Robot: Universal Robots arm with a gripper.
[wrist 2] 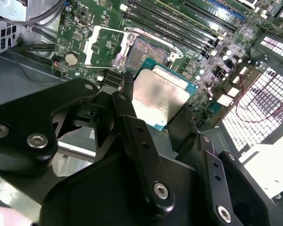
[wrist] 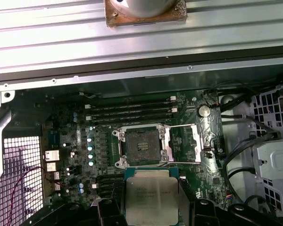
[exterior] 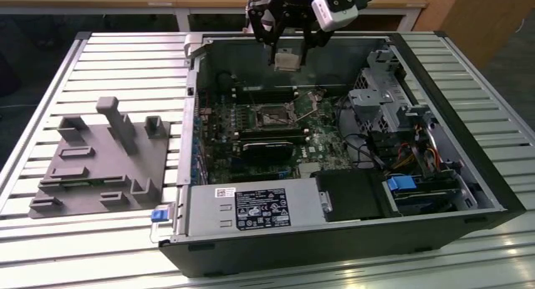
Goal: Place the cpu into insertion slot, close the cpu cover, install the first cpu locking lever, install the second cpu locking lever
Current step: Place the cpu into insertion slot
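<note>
Item: black two-fingered gripper, closed on the cpu, a small flat square chip with a silvery-grey metal top. It grips the chip by two opposite edges, and the other two edges are free in both wrist views.

Position: the chip hangs in open air over the rear part of the open black computer case, well apart from the green motherboard below.

Directly below: the square black insertion slot, bare, with its top unobstructed.

Beside it: the cpu cover, a thin silvery metal frame with a large window. It is swung open to one side of the slot, and green board shows through the window.

Near surroundings: long black memory slots lie in parallel rows just beyond the slot. More black memory slots are on its opposite side.

Further: a grey metal drive cage with cables is towards the exterior view's right. A grey power supply box sits at the case's front.

Outside the case: a grey moulded fixture with upright posts rests on the slatted metal table, at the exterior view's left.
</note>
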